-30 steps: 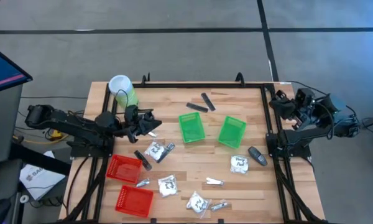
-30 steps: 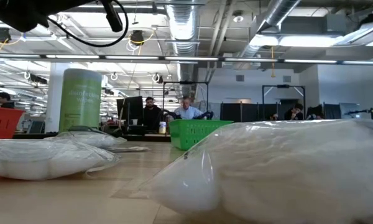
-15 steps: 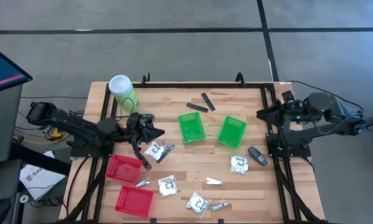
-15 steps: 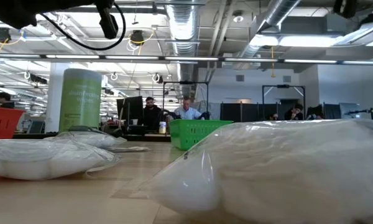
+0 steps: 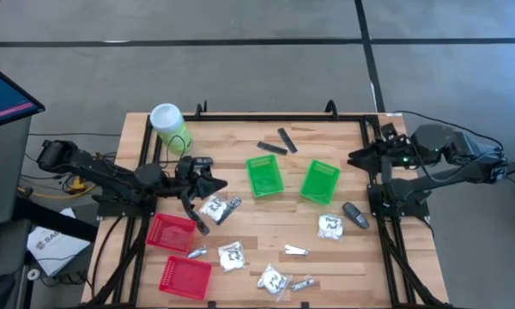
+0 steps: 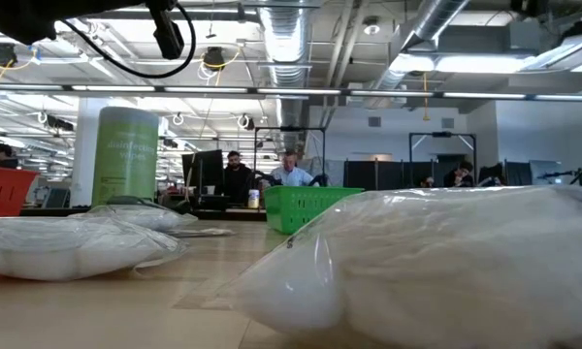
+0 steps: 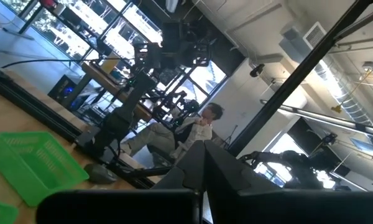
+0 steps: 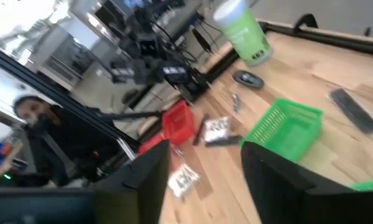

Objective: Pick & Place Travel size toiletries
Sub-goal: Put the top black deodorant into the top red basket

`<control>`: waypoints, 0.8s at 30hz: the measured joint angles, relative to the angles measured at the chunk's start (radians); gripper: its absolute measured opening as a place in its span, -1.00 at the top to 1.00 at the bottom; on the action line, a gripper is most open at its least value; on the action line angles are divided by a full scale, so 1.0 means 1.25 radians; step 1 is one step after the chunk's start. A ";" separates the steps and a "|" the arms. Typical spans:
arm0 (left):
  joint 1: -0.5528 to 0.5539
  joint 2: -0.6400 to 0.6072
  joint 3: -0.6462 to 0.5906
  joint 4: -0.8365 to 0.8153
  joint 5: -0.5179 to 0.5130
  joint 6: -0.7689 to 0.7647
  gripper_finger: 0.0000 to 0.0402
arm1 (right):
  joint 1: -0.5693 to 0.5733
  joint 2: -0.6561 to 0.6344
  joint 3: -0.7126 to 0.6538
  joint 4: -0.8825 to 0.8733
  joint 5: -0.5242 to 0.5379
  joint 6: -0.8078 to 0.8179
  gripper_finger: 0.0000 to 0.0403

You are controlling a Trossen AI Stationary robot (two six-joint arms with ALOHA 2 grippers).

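White crinkly packets (image 5: 213, 208), silvery sachets (image 5: 295, 251) and dark grey sticks (image 5: 272, 148) scattered over the wooden table (image 5: 240, 129)
Left gripper (image 5: 213, 182), at nine o'clock, fingers closed and empty, above one packet; right gripper (image 5: 354, 157), at three o'clock, parted, empty

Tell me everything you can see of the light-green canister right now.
The light-green canister stands upright at the table's far left corner, a tall cylinder with a white lid and pale print on its side, looking like plastic. It rests on the wooden table, beside the frame rail. Nothing else touches it; the left gripper is apart from it.
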 joint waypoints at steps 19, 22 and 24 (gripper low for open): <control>0.005 0.000 0.000 0.016 -0.063 -0.025 1.00 | -0.030 0.004 0.000 0.174 0.027 -0.015 0.43; 0.005 0.000 0.000 0.008 -0.062 -0.024 1.00 | -0.058 0.011 0.000 0.112 0.027 -0.005 0.31; 0.005 0.000 0.000 -0.008 -0.062 -0.024 1.00 | -0.073 0.026 0.000 0.062 0.024 -0.003 0.27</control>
